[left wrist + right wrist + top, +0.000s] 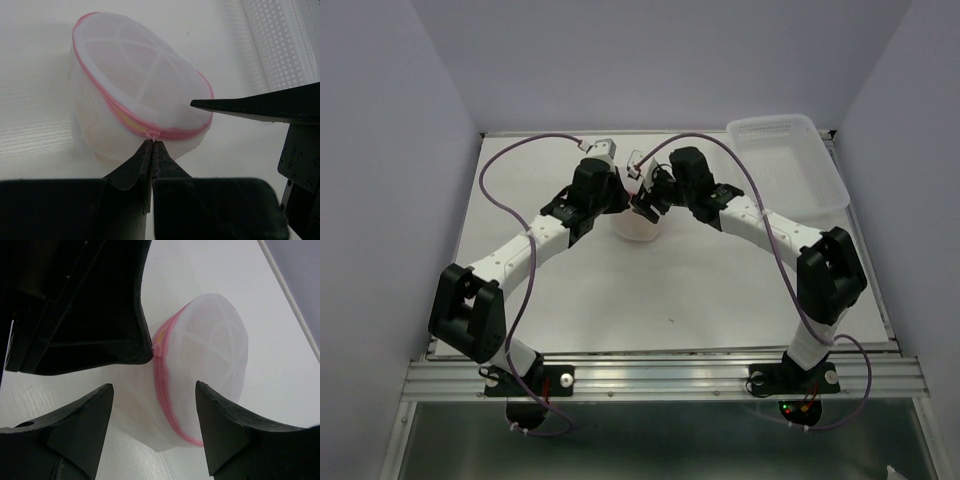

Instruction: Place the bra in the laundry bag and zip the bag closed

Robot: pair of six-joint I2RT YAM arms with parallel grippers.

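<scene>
The laundry bag (130, 90) is a round white mesh pouch with a pink zipper rim, hanging above mid-table (638, 228) from my left gripper. A peach tint shows through its mesh, but the bra itself is hidden inside. My left gripper (152, 142) is shut on the small pink zipper pull (153, 134) at the bag's near rim. My right gripper (154, 390) is open, its fingers on either side of the bag (205, 355) without touching it. One right finger (260, 107) shows beside the bag in the left wrist view.
A rectangular clear-white plastic basket (788, 160) stands at the back right of the table; its perforated wall shows in the left wrist view (280, 40). Purple cables loop from both arms over the table's back half.
</scene>
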